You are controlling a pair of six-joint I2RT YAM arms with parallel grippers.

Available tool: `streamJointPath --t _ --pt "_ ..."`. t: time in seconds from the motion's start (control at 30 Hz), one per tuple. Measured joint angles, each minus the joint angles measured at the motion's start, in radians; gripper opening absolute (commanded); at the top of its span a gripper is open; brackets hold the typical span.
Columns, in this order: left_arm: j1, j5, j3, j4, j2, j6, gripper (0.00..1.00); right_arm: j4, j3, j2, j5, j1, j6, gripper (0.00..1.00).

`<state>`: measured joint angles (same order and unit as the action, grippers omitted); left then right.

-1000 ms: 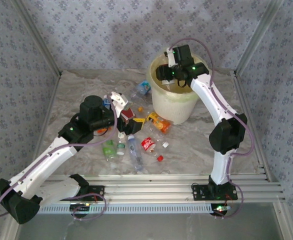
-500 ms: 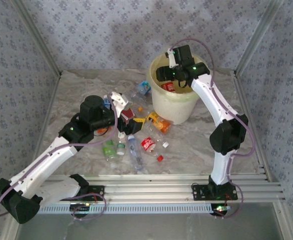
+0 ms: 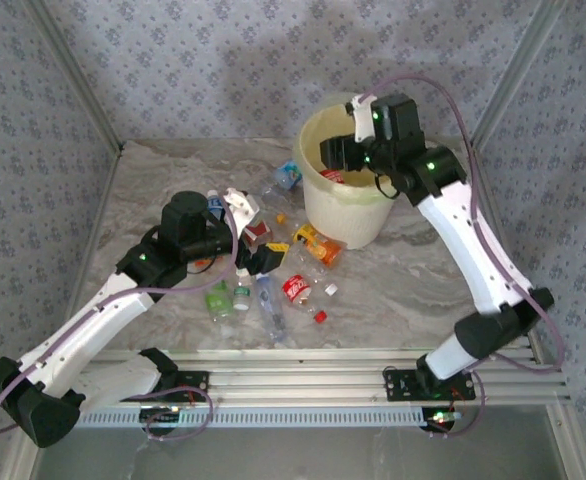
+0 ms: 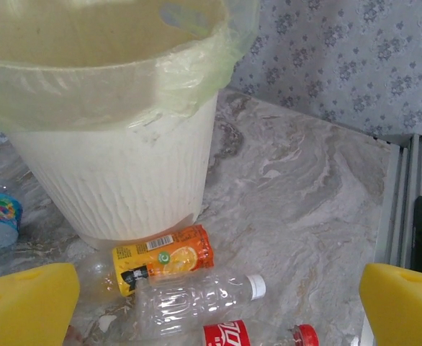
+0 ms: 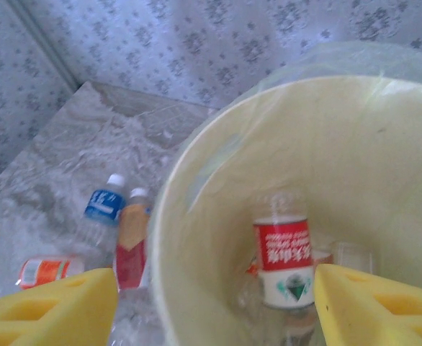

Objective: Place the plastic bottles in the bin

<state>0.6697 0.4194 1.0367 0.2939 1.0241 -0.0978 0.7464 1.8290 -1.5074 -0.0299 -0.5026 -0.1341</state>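
Red-label bottle (image 5: 283, 263) inside bin (image 5: 384, 158): right wrist. Orange-label bottle (image 4: 160, 258) at bin's base: left wrist. Left gripper (image 4: 214, 306), right gripper (image 5: 214, 303): jaws apart.

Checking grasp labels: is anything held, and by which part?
Nothing. The left gripper and right gripper are open; a red-labelled clear plastic bottle lies inside the white bin.
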Motion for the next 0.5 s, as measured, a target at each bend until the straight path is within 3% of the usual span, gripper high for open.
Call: streamJointPath --t 0.5 --pt "0.106 -0.096 0.120 0.314 -0.037 -0.077 1.00 0.026 -0.550 0.382 0.095 -0.290 -0.137 0.70"
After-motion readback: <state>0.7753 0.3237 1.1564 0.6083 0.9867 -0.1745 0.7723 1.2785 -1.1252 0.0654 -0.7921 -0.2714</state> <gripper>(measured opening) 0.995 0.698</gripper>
